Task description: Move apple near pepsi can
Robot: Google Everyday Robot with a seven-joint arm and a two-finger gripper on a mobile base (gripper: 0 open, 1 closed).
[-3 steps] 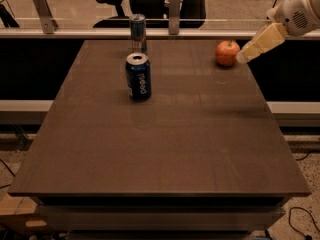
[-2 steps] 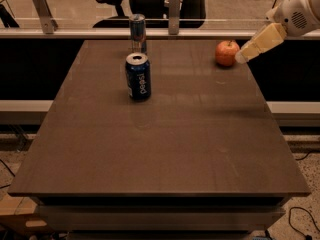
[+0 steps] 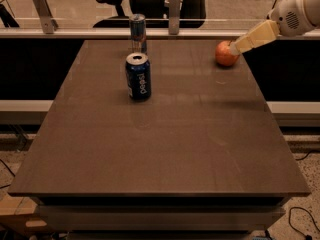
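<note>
The apple is red-orange and sits near the table's far right edge. The pepsi can is dark blue with white lettering and stands upright left of the table's middle, well apart from the apple. My gripper comes in from the upper right on a white arm. Its cream-coloured tip is at the apple's right side but still above it, not touching it.
A taller, slimmer blue-and-silver can stands behind the pepsi can near the far edge. The brown table drops off close to the apple on the right. A rail with metal posts and an office chair lie behind.
</note>
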